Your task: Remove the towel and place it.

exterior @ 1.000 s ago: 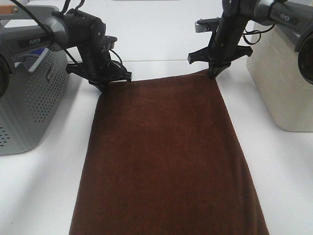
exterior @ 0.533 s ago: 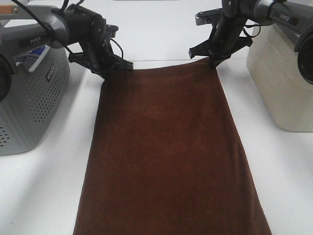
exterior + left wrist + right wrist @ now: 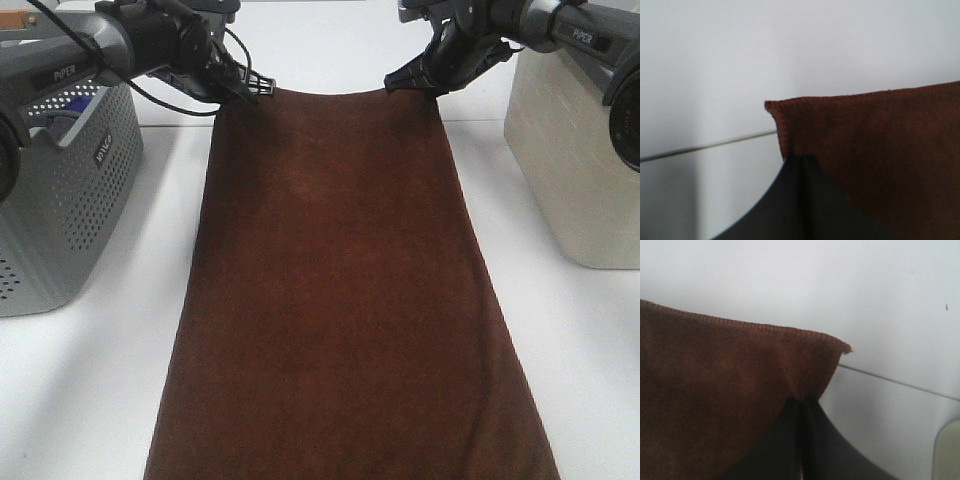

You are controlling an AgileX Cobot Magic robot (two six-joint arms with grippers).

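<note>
The dark brown towel (image 3: pixel 340 290) lies stretched lengthwise over the white table, with its far edge lifted. My left gripper (image 3: pixel 243 86) is shut on the towel's far left corner (image 3: pixel 785 120). My right gripper (image 3: pixel 428 80) is shut on the far right corner (image 3: pixel 825 352). Both corners are held above the table near the back, so the far edge hangs taut between the grippers. The stitched hem shows in both wrist views. The towel's near end runs out of the exterior view at the bottom.
A grey perforated basket (image 3: pixel 60 200) with a blue item inside stands at the left. A cream-coloured bin (image 3: pixel 575 150) stands at the right. The white table (image 3: pixel 100 400) shows on both sides of the towel.
Both grippers have risen and moved toward the back with the towel's far corners, pulling the far edge up and away and stretching the cloth.
</note>
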